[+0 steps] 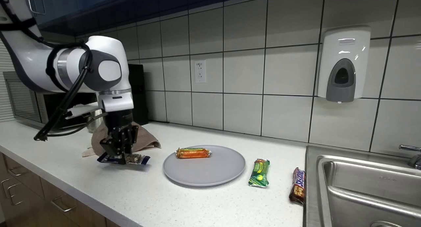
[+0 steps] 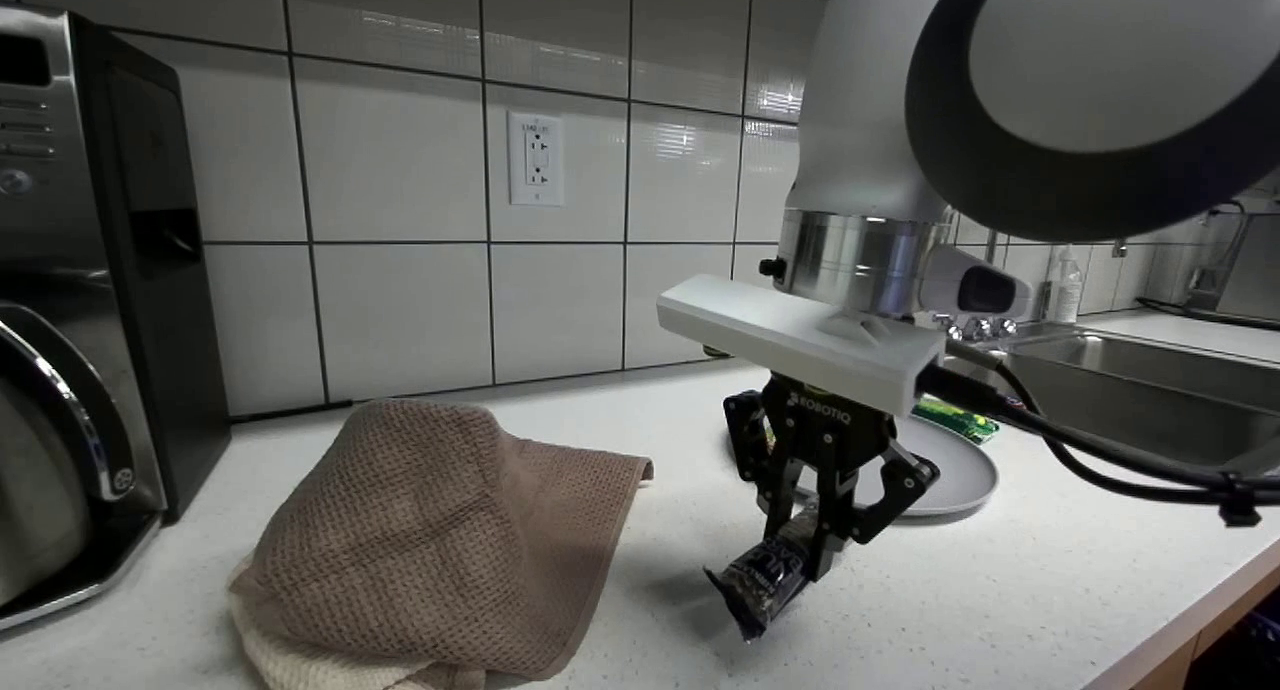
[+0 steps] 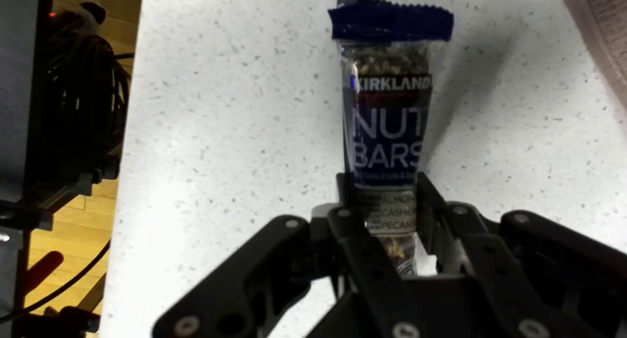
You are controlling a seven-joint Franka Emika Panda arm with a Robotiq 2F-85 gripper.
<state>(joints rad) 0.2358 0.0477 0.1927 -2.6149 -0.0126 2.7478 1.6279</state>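
Observation:
My gripper [image 2: 797, 548] points down and is shut on a Kirkland nut bar [image 3: 387, 132] in a clear and dark blue wrapper. Its fingers press the wrapper from both sides, with the bar lying crosswise through them. One blue crimped end sticks out at the top of the wrist view; the far end is hidden behind the gripper body there. In an exterior view both ends of the nut bar [image 1: 136, 159] show beside the fingers. A shadow lies apart from the bar, which seems to hang just above the white counter.
A grey plate [image 1: 210, 174] holds an orange-wrapped bar [image 1: 193, 153]. Right of it lie a green bar [image 1: 260, 173] and a Snickers bar [image 1: 298, 185], by the steel sink [image 1: 310, 187]. A brown towel [image 2: 430, 550] is heaped close to the gripper, beside a coffee maker [image 2: 150, 260].

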